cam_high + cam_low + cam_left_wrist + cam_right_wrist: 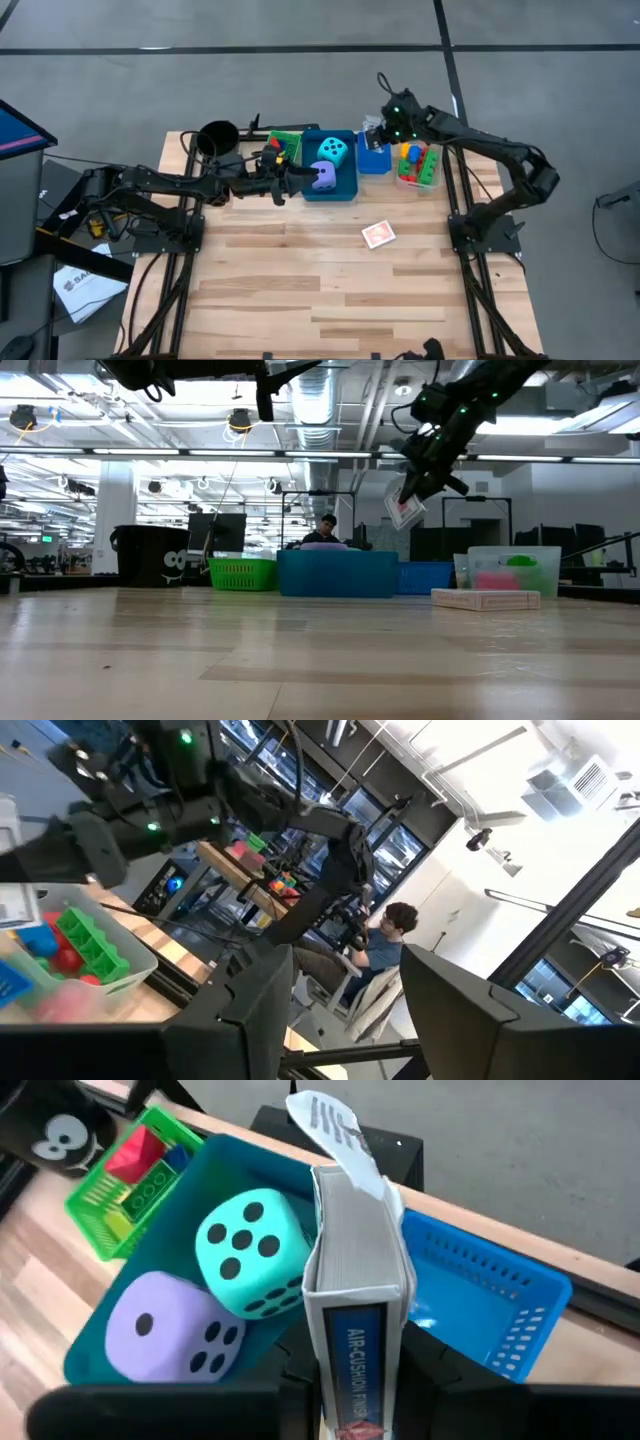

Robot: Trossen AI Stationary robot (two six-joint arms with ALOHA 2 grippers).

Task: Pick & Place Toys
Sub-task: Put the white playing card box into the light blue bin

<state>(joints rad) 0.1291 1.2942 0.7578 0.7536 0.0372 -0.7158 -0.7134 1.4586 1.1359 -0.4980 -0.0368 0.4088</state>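
Wooden bench [300, 270] holds bins along its far edge. Right end effector [352, 1415] is closed tight on a card box [352, 1300], holding it up over the small blue bin [490, 1305], probably to drop it in. Left end effector [340, 1010] waits open near the teal bin [345, 188].

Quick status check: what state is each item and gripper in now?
card box, flap open, held in the air
right gripper, shut on card box
left gripper, open, empty
cyan die, in teal bin
purple die, in teal bin
second card pack, flat on table
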